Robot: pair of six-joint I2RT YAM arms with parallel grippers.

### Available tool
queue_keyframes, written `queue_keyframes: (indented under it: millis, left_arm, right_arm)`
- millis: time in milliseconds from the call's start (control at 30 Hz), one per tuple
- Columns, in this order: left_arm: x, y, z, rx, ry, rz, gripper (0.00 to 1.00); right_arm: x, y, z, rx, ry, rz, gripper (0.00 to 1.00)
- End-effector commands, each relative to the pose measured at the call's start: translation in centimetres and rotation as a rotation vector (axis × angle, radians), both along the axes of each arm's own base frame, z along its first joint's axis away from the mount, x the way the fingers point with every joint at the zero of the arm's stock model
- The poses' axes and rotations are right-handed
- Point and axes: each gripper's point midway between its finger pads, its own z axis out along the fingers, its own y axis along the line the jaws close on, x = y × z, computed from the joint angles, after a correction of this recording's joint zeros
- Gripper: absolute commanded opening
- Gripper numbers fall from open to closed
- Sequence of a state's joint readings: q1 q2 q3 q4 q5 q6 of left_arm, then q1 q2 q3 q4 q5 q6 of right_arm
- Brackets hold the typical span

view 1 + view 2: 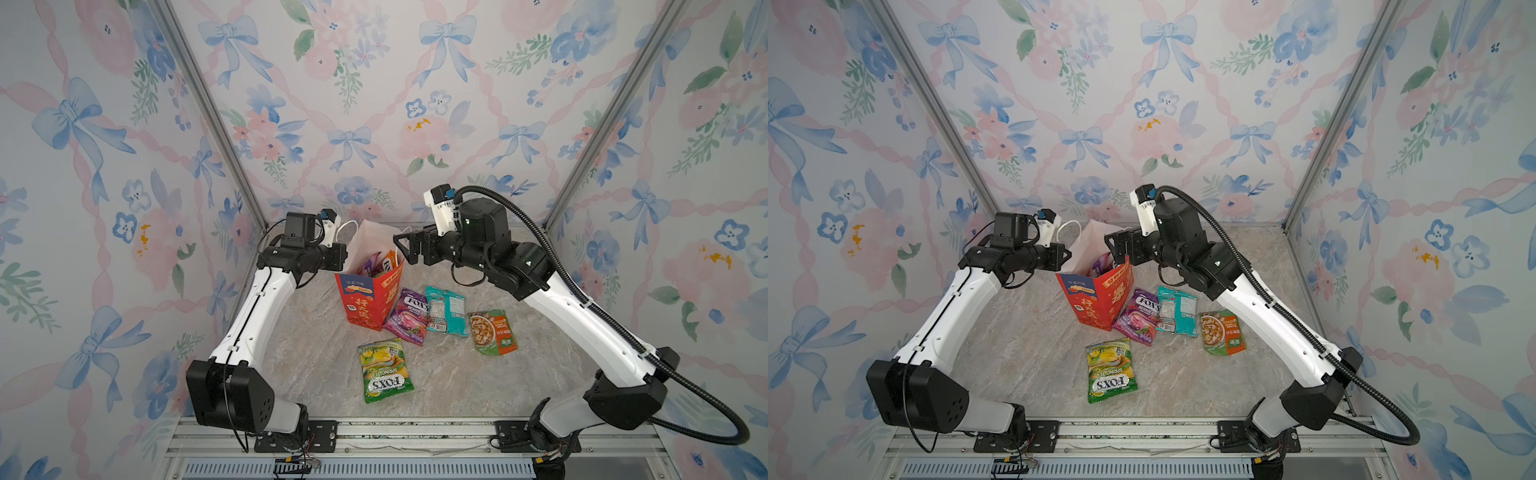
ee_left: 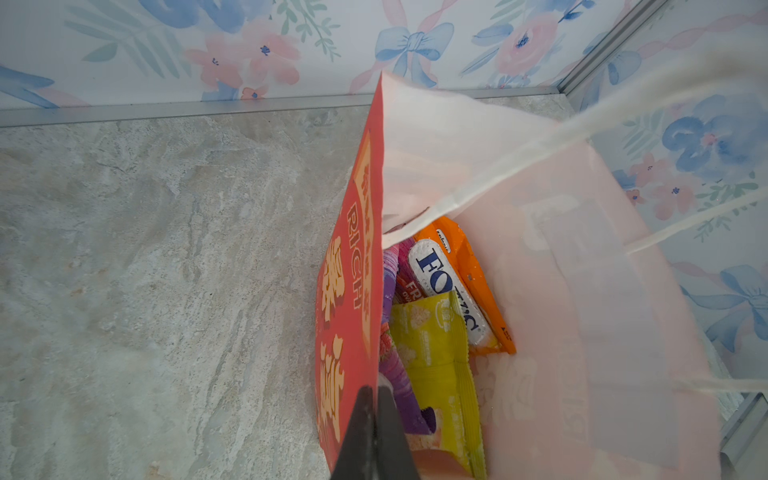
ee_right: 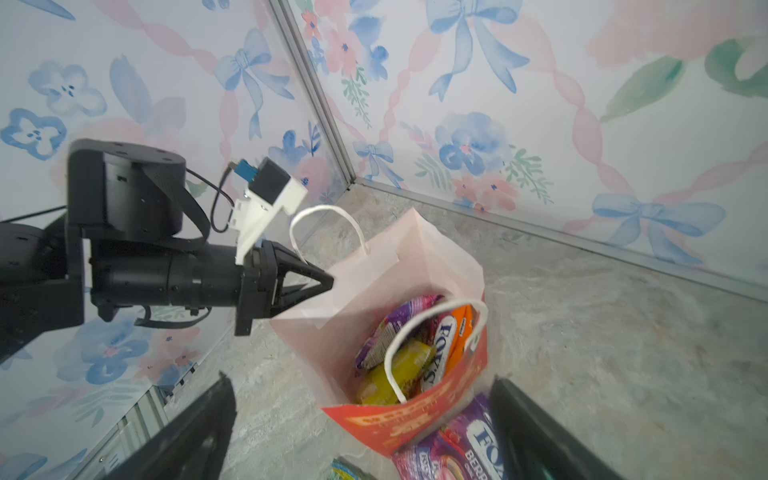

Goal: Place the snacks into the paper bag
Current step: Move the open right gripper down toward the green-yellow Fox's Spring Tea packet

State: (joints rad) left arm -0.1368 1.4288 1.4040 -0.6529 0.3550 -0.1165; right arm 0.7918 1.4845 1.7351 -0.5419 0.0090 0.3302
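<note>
Left claw [image 3: 324, 286]: clenched on the paper rim of the bag [image 1: 361, 305] at the mouth's 9 o'clock side; I grip there so the bag cannot tip or fold and the mouth is pulled wide
Right claw [image 1: 404, 249]: jaws spread wide with nothing between them, hanging over the mouth's 3 o'clock edge, clear of the rim
Bag: upright on the table [image 1: 316, 353], a little toward 9 o'clock from its middle, red face turned to 6 o'clock
Inside: an orange packet [image 2: 473, 266] and a yellow packet [image 2: 432, 353] stand on edge, with purple ones pressed to the red wall; they reach partway up, so by my reckoning there is room for more
Near handle [image 3: 388, 357]: its cord loop has flopped across the mouth, over the packets
Purple packet [image 1: 409, 316]: flat at the bag's 4 o'clock, lying against its foot
Teal packet [image 1: 444, 309]: just beside the purple one, at its 3 o'clock
Orange-green packet [image 1: 492, 332]: near the teal one, toward 4 o'clock
Green packet [image 1: 384, 370]: alone at the bag's 6 o'clock, apart from it
Progress: I judge roughly half done, four snacks yet to go in
Next: I would take the purple one with my right claw, being nearest
Risk: prying it from the bag's foot may nudge the bag, hence my left grip; the drooping handle could catch a packet on the way in
</note>
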Motion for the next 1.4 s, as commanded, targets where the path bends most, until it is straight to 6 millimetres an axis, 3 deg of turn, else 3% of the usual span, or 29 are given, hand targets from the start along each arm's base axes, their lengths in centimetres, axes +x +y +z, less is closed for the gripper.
queue_keyframes:
  millis: [0,233,367,567,700,1067,1367]
  left_arm:
    - [-1.0,0.6,-0.3,0.013,0.019,0.011,0.0]
    - [-1.4,0.5,-0.5,0.007,0.026,0.008,0.0]
    - [-1.5,0.7,-0.5,0.011,0.025,0.012,0.0]
    - [-1.6,0.6,-0.6,0.002,0.032,0.011,0.0]
    - [-1.7,0.6,-0.6,0.002,0.03,0.014,0.0]
    - [-1.6,0.6,-0.8,0.0,0.037,0.013,0.0]
    - [-1.6,0.6,-1.0,0.002,0.041,0.014,0.0]
  right_arm:
    - [-0.6,-1.9,-1.9,0.024,0.039,-0.068,0.97]
    - [-3.1,-4.8,-11.4,0.012,0.237,-0.207,0.99]
    - [-5.0,-5.3,-16.6,0.005,0.36,-0.256,0.87]
    - [-7.9,-3.7,-22.8,-0.027,0.516,-0.245,0.71]
    - [-9.3,-1.5,-25.1,-0.06,0.579,-0.19,0.68]
    - [-12.0,2.1,-31.3,-0.11,0.773,-0.086,0.57]
    - [-13.4,2.7,-35.0,-0.168,0.84,-0.086,0.56]
